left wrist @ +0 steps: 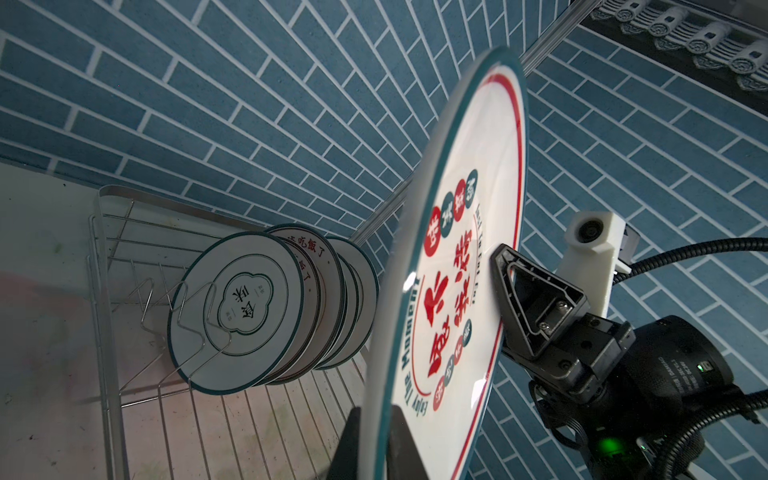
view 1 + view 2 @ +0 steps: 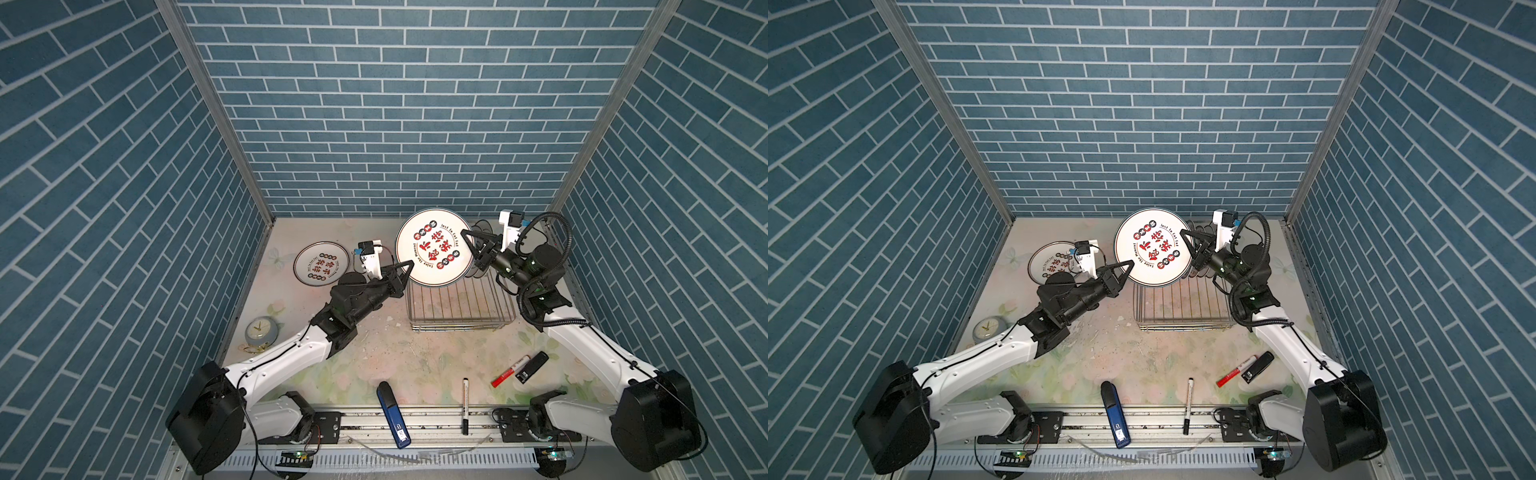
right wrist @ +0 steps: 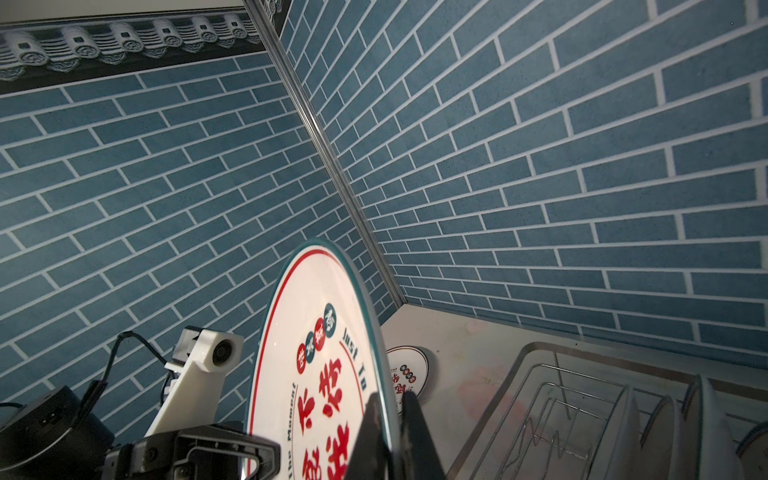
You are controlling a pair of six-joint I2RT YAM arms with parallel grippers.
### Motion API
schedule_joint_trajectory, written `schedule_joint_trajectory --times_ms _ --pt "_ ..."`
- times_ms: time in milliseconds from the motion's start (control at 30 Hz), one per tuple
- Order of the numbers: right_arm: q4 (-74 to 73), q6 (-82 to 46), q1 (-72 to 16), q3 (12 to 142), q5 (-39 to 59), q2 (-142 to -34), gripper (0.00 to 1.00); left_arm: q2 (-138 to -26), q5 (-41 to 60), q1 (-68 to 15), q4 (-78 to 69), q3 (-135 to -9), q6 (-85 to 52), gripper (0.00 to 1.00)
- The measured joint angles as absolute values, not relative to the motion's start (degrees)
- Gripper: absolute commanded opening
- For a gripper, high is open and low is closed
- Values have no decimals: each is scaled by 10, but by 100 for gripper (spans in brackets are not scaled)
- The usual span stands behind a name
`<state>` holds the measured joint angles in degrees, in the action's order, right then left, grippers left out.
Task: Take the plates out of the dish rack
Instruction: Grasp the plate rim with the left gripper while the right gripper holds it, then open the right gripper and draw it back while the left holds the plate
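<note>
- Now left pincer (image 2: 410,266) and right pincer (image 2: 468,241) both clamp opposite rims of the raised plate (image 2: 432,253) above the dish rack (image 2: 457,309); we judge a handover.
- We note other plates (image 1: 237,311) racked upright; another plate (image 2: 321,264) lies on the table (image 2: 374,345).

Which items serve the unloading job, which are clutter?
Job: large white dark-rimmed plate held aloft; white plates standing in silver wire dish rack; white plate lying flat.
Clutter: round grey clock; blue oblong object; black pen; red marker; black block.

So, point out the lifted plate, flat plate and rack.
Lifted round white plate (image 2: 434,249): top view, printed centre.
Flat round white plate (image 2: 321,264): top view, centre.
Silver wire dish rack (image 2: 457,305): top view, floor wires.
</note>
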<state>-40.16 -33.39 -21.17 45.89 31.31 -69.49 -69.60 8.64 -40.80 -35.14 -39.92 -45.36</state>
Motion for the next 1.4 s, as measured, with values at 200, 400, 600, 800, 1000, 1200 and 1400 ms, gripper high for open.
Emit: schedule_joint_trajectory --times_ms 200,400,600,800,1000,1200,1400 --pt "-404 -334 -217 455 320 -709 51 -710 92 -413 -364 -394 -439 0" --pt "-396 -337 -221 455 323 -710 80 -709 86 -415 -341 -387 -428 0" --pt "-365 -331 -221 455 304 -697 99 -688 63 -412 -314 -376 -419 0" --pt "-335 -314 -222 452 280 -651 99 -661 40 -411 -290 -376 -400 0" --pt "-303 -267 -229 439 252 -597 99 -608 -14 -391 -206 -376 -361 0" --pt "-233 -183 -310 449 197 -603 99 -552 -76 -380 -153 -376 -320 0" --pt "-179 -89 -401 484 159 -641 99 -538 -107 -380 -98 -376 -272 0"
